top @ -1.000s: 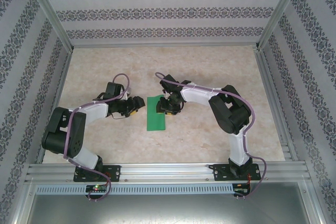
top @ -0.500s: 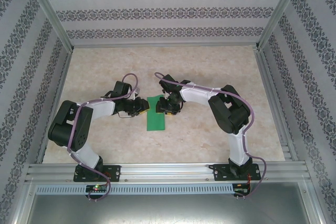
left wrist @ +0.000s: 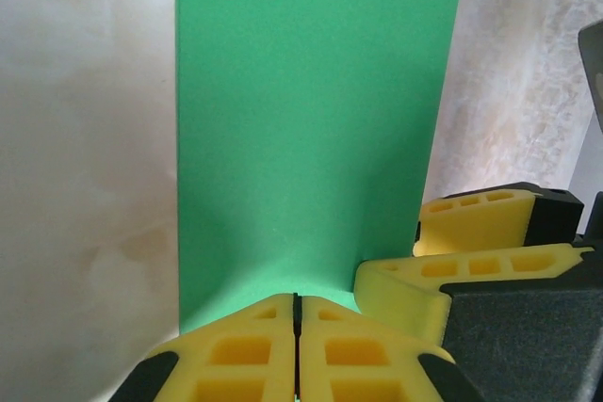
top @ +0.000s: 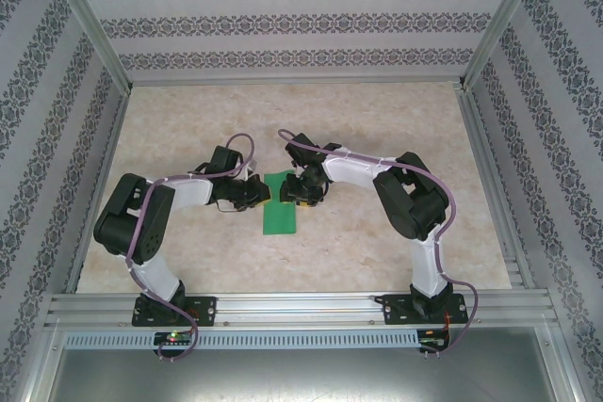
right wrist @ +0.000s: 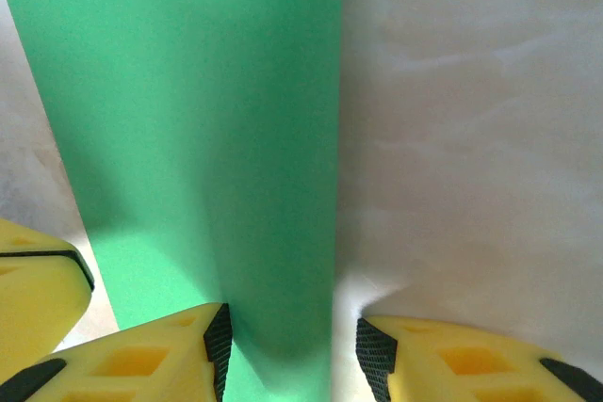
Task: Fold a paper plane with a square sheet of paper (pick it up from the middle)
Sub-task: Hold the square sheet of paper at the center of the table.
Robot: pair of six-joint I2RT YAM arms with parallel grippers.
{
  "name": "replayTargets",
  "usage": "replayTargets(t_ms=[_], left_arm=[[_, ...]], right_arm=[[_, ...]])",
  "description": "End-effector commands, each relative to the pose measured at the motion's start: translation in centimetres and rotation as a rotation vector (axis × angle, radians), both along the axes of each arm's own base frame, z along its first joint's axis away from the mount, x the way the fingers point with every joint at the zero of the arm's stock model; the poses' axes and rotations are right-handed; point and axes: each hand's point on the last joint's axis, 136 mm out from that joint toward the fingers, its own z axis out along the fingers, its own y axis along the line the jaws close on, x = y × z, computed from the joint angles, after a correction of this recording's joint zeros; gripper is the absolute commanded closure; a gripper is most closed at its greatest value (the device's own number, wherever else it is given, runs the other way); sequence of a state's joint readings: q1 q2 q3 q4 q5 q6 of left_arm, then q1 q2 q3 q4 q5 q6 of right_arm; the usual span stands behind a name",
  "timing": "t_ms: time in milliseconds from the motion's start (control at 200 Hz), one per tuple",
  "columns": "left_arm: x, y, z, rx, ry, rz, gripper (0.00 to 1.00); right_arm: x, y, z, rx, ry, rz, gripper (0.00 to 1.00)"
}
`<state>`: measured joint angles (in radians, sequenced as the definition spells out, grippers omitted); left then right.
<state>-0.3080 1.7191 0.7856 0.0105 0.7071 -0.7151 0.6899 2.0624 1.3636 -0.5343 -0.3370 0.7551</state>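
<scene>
Left gripper [left wrist: 297,303] is closed at the left edge of the green paper [left wrist: 311,120] on the table [right wrist: 471,138]. Right gripper [right wrist: 290,331] is seen open astride its right edge.

left hand [left wrist: 297,306] closed, right hand [right wrist: 290,334] parted

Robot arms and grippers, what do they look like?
The left arm and right arm have black joints, white shells and a purple cable running along each. The left gripper and right gripper have blocky yellow fingers with rectangular pockets, edged in black.
</scene>
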Motion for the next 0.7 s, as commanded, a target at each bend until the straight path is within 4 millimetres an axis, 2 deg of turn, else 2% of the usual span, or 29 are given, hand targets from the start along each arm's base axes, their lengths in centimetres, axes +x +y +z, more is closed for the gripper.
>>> replayTargets(t_ms=[0, 270, 485, 694], left_arm=[[0.0, -0.7, -0.2, 0.002, 0.015, -0.030, 0.93], [-0.5, -0.6, -0.9, 0.020, 0.041, -0.041, 0.96], [0.1, -0.6, 0.3, 0.023, -0.005, -0.029, 0.96], [0.6, 0.4, 1.0, 0.072, -0.046, 0.008, 0.95]], right_arm=[[-4.2, -5.7, -10.0, -0.300, 0.141, 0.002, 0.53], [-4.4, -5.7, -10.1, -0.301, 0.139, 0.023, 0.54], [-4.5, -6.0, -10.2, -0.321, 0.134, 0.045, 0.54], [-4.6, -6.1, -10.5, -0.331, 0.134, 0.061, 0.54]])
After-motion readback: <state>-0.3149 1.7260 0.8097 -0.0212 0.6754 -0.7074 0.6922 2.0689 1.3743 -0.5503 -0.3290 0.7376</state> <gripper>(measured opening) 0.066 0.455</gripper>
